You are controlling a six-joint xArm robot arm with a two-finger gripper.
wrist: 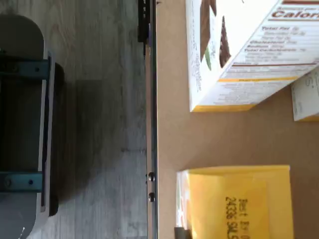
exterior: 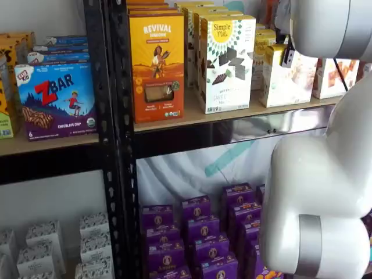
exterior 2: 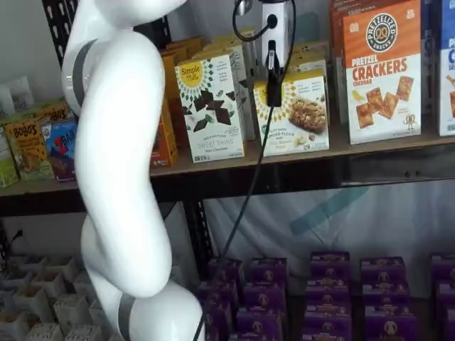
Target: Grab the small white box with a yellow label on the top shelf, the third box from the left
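Observation:
The small white box (exterior 2: 298, 117) stands on the top shelf (exterior 2: 355, 170), its cookie picture facing out; it also shows in a shelf view (exterior: 290, 81). My gripper (exterior 2: 274, 96) hangs from above with one black finger down against the box's front face near its top edge. The other finger is hidden, so whether the jaws are closed on the box does not show. In a shelf view the gripper (exterior: 289, 56) shows only as a black finger at the box's upper front corner. The wrist view shows the box's yellow top (wrist: 239, 204) on the tan deck (wrist: 224, 139).
A taller white Simple Mills box (exterior 2: 211, 106) stands just left of the small one, and an orange cracker box (exterior 2: 382, 71) to its right. My white arm (exterior 2: 114, 142) fills the foreground. Purple boxes (exterior 2: 327, 298) sit below. A blue ZBAR box (exterior: 55, 99) is on the neighbouring shelf.

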